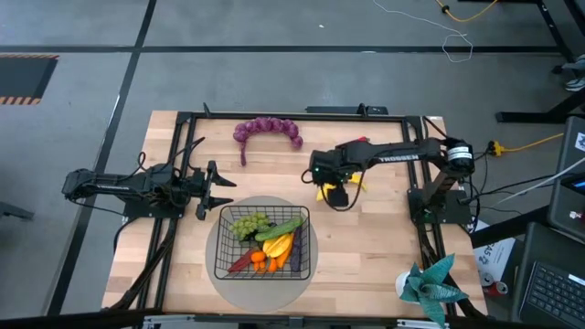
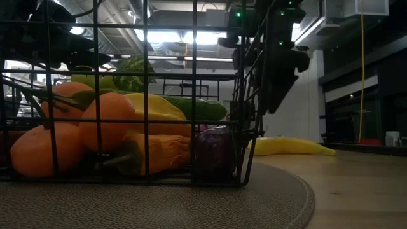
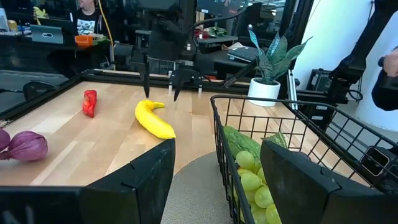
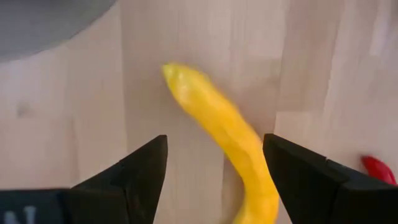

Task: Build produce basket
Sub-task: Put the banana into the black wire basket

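Yellow banana point(image 4: 230, 134), purple onions point(image 1: 267, 130), black basket point(image 1: 222, 245).

A robotics lab or workshop: a wooden table point(image 1: 366, 247) on a black frame stands on grey concrete floor point(image 1: 228, 73) with loose cables point(image 1: 457, 41), and a desk with a laptop at four o'clock.

Yellow toy banana point(image 4: 230, 137): blurred, far end cut off at the right wrist picture's edge.
Red toy chili point(image 4: 379, 169): only a tip shows.
Purple toy eggplant point(image 2: 213, 151): dim behind the black wire-mesh basket point(image 2: 241, 95).
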`<state>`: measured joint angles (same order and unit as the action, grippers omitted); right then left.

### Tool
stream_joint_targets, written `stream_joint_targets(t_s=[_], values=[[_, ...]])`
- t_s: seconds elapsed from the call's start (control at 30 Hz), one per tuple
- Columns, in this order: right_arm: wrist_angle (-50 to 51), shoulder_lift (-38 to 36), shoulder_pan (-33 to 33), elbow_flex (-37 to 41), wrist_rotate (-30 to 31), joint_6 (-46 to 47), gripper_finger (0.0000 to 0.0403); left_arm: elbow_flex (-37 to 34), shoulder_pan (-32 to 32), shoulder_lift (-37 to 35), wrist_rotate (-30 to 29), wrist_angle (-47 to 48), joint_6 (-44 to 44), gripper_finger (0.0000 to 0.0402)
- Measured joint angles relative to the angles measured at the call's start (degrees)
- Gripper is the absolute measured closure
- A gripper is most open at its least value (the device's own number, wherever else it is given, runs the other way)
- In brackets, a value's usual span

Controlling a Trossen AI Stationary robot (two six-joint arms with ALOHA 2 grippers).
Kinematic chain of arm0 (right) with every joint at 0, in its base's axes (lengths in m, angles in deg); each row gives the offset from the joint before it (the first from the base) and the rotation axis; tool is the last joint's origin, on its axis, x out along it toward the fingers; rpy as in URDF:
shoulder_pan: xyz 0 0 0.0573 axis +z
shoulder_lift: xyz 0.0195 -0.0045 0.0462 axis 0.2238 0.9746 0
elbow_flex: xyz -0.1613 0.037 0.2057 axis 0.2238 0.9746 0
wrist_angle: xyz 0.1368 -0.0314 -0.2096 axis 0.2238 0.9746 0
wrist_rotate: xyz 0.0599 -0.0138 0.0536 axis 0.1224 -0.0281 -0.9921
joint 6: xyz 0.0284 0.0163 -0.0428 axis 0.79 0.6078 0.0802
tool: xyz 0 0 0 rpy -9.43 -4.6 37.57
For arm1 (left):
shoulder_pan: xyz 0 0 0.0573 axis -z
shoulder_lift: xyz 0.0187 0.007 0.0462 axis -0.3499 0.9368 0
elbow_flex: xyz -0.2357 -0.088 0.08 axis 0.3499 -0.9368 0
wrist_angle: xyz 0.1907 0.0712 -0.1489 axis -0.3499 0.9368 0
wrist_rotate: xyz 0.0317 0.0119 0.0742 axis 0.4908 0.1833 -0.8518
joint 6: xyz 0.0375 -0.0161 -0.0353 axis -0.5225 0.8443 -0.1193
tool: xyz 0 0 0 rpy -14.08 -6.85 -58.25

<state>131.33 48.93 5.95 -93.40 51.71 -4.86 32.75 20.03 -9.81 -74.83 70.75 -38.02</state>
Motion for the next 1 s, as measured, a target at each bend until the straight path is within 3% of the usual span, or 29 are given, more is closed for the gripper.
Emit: stream_joint_targets(t_s=[0.2,0.4,0.67,1.0], values=[[7.94,0.0,-2.1,1.27,0.11,-6.19,0.0135,0.01,-0.01,0.02,0.02,0.0,0.0,0.017],[13.02,-0.02,-4.98,2.73,0.78,-6.31,0.0135,0.0,0.0,0.01,0.01,0.01,-0.01,0.017],[10.18,-0.13,-7.37,2.76,12.72,-6.62,0.0135,0.02,0.0,0.02,0.02,0.0,0.01,0.017],[3.08,-0.13,-7.91,2.76,13.94,3.24,0.0135,0.02,0.0,0.02,0.0,0.02,0.0,0.017]])
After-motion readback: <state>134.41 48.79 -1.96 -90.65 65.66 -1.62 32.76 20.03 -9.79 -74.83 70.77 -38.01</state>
